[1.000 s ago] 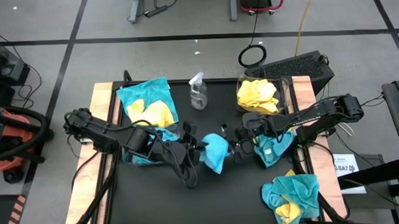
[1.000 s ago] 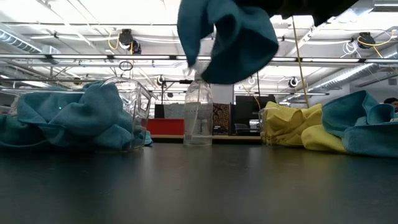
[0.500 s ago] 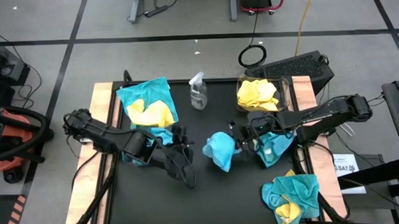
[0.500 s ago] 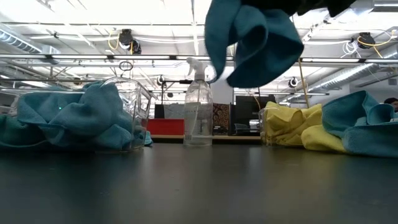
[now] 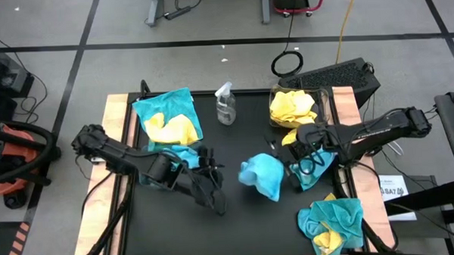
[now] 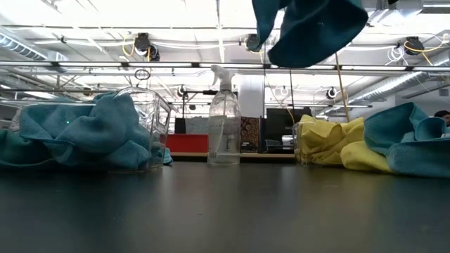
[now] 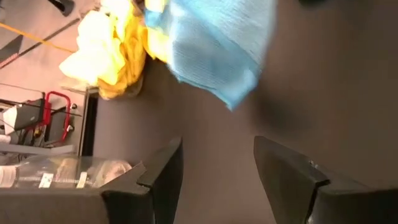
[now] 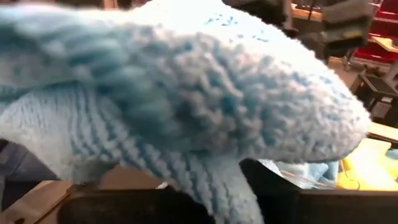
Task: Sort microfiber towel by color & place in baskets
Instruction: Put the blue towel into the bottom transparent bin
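Right gripper [image 5: 289, 165] holds a light blue towel [image 5: 262, 175] clamped between its fingers, lifted clear of the table [image 5: 238, 218]. Left gripper [image 5: 213, 172], just beside that towel, has its fingers spread, holding nothing. Beyond the right gripper sits the basket [image 5: 323, 101] of yellow towels [image 5: 293, 108].

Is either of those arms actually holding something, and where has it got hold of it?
The right gripper holds a light blue towel above the table, bunched at its right edge. The left gripper is open and holds nothing.

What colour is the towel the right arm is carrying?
Light blue towel, shown best in the high view.
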Action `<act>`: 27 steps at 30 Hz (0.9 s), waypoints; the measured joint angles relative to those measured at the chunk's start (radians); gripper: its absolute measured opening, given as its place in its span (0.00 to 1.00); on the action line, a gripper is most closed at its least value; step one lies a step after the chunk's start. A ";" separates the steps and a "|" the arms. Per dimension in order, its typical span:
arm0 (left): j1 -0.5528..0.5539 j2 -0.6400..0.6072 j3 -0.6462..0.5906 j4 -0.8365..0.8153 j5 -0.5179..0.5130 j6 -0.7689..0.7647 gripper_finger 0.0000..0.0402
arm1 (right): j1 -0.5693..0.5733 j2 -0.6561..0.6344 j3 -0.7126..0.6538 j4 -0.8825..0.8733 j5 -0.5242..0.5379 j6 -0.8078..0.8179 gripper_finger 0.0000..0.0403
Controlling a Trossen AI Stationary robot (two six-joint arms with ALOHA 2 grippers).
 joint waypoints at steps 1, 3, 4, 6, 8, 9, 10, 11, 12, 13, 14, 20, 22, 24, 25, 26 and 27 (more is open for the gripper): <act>0.010 0.000 -0.015 0.040 0.000 0.007 0.50 | 0.005 0.000 0.000 0.003 0.000 -0.002 0.00; 0.029 0.000 -0.049 0.116 0.009 0.032 0.50 | 0.014 0.000 0.000 0.012 0.000 -0.010 0.00; 0.039 0.000 -0.060 0.150 0.024 0.046 0.50 | 0.020 0.000 0.000 0.016 0.000 -0.015 0.00; 0.057 0.001 -0.071 0.222 0.045 0.072 0.50 | 0.026 -0.001 0.000 0.017 -0.001 -0.025 0.00; 0.079 -0.001 -0.081 0.301 0.084 0.091 0.50 | 0.030 -0.001 0.000 0.014 -0.001 -0.029 0.00; 0.090 -0.001 -0.088 0.333 0.110 0.100 0.50 | 0.031 -0.001 0.000 0.014 -0.001 -0.031 0.00; 0.101 -0.001 -0.094 0.357 0.138 0.104 0.50 | 0.030 -0.001 0.000 0.014 -0.001 -0.033 0.00; 0.113 0.000 -0.097 0.376 0.169 0.104 0.50 | 0.030 -0.001 0.000 0.014 -0.001 -0.033 0.00; 0.125 0.000 -0.101 0.403 0.201 0.104 0.51 | 0.030 0.000 0.000 0.014 -0.001 -0.037 0.00; 0.137 0.000 -0.106 0.429 0.235 0.104 0.52 | 0.030 0.000 0.000 0.013 -0.001 -0.043 0.00; 0.148 -0.001 -0.113 0.453 0.257 0.100 0.54 | 0.030 -0.001 0.000 0.014 -0.001 -0.052 0.00; 0.205 -0.001 -0.191 0.641 0.354 0.052 0.71 | 0.030 0.000 0.000 0.030 -0.001 -0.088 0.00; 0.220 -0.001 -0.208 0.689 0.437 0.050 0.78 | 0.030 0.000 0.000 0.030 -0.001 -0.100 0.00; 0.231 0.005 -0.225 0.749 0.473 0.049 0.83 | 0.030 0.000 0.000 0.031 -0.001 -0.109 0.00; 0.236 0.011 -0.234 0.788 0.477 0.045 0.86 | 0.030 0.000 0.000 0.034 -0.001 -0.112 0.00; 0.241 0.013 -0.246 0.814 0.483 0.039 0.87 | 0.030 0.000 0.000 0.038 -0.001 -0.114 0.00; 0.251 0.014 -0.257 0.824 0.501 0.028 0.89 | 0.030 0.000 0.000 0.039 -0.001 -0.120 0.00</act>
